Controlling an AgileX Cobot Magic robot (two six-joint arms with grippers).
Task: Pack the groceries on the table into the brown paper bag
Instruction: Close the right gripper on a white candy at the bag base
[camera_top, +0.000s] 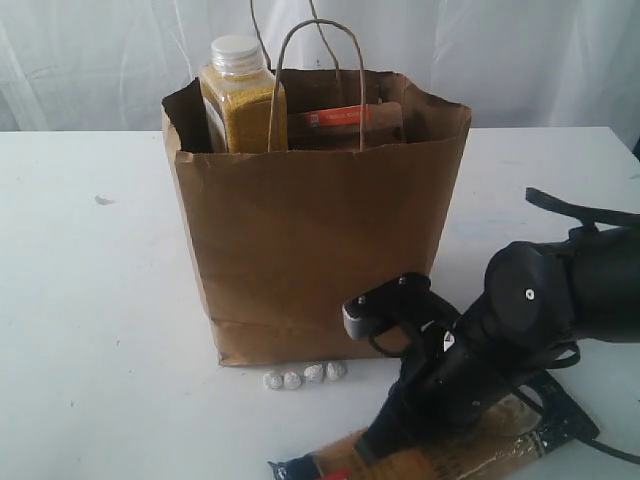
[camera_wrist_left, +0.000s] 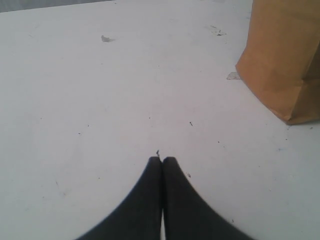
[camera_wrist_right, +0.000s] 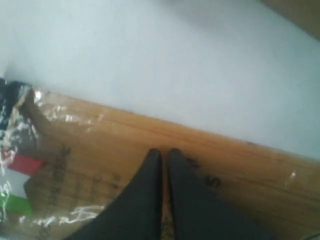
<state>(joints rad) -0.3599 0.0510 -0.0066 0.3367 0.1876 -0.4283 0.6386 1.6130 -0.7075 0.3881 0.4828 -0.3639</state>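
The brown paper bag (camera_top: 310, 240) stands upright in the middle of the white table (camera_top: 90, 300). Out of its top stick the yellow-grain bottle (camera_top: 240, 95) and the kraft pouch with orange strip (camera_top: 340, 118). The long spaghetti packet (camera_top: 470, 450) lies flat at the table's front edge, below the bag. My right gripper (camera_wrist_right: 162, 151) is shut, its tips down against the spaghetti packet (camera_wrist_right: 90, 145), whose red and green flag shows near one end. My left gripper (camera_wrist_left: 162, 159) is shut over bare table, with the bag's corner (camera_wrist_left: 285, 65) off to one side. The jars are hidden.
A few small white crumpled lumps (camera_top: 305, 376) lie just in front of the bag's base. A dark strap (camera_top: 570, 205) and cable run along the right arm. Small dark marks (camera_wrist_left: 106, 38) dot the tabletop.
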